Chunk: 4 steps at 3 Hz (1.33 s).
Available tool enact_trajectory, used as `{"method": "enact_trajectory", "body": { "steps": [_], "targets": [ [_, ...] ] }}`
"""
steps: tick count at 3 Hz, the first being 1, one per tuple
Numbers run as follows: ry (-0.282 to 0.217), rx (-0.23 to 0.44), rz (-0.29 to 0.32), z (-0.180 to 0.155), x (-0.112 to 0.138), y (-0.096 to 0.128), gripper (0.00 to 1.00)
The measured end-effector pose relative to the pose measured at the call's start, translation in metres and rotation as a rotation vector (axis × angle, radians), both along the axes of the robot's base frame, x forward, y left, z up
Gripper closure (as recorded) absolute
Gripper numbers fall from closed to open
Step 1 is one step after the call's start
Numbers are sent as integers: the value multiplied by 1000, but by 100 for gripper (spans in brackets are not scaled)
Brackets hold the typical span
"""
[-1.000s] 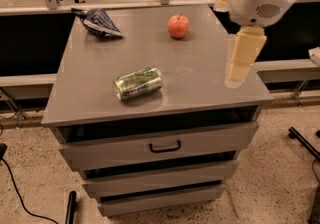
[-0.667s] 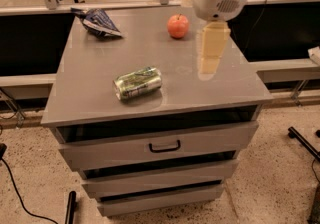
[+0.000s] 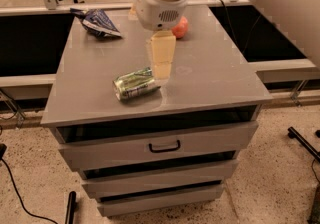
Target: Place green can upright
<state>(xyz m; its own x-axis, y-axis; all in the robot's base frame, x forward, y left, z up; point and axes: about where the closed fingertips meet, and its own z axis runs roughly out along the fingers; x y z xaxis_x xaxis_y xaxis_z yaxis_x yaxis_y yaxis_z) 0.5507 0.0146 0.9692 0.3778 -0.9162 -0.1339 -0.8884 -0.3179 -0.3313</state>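
Note:
The green can (image 3: 136,84) lies on its side on the grey cabinet top (image 3: 210,80), left of centre, with its silver end facing the front left. My gripper (image 3: 162,68) hangs down from the white arm, its cream-coloured fingers (image 3: 162,55) just above and to the right of the can's far end. It holds nothing that I can see.
A red apple (image 3: 179,28) sits behind the arm, partly hidden by it. A blue chip bag (image 3: 97,21) lies at the back left corner. The cabinet has drawers (image 3: 165,145) in front. Dark gaps flank the cabinet on both sides.
The arm has swung left from the cabinet's right edge to the middle. The gripper now hangs next to the can. The can, apple and bag have not moved.

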Motion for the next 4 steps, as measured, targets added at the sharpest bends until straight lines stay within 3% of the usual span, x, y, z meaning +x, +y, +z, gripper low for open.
{"method": "enact_trajectory", "body": {
  "steps": [1,2,3,4],
  "targets": [
    [56,28,47,-10,-1,19,0],
    [56,28,47,-10,-1,19,0],
    [75,-40,69,-29,-2,27,0],
    [103,-154,112,-60,-8,41,0]
  ]
}}
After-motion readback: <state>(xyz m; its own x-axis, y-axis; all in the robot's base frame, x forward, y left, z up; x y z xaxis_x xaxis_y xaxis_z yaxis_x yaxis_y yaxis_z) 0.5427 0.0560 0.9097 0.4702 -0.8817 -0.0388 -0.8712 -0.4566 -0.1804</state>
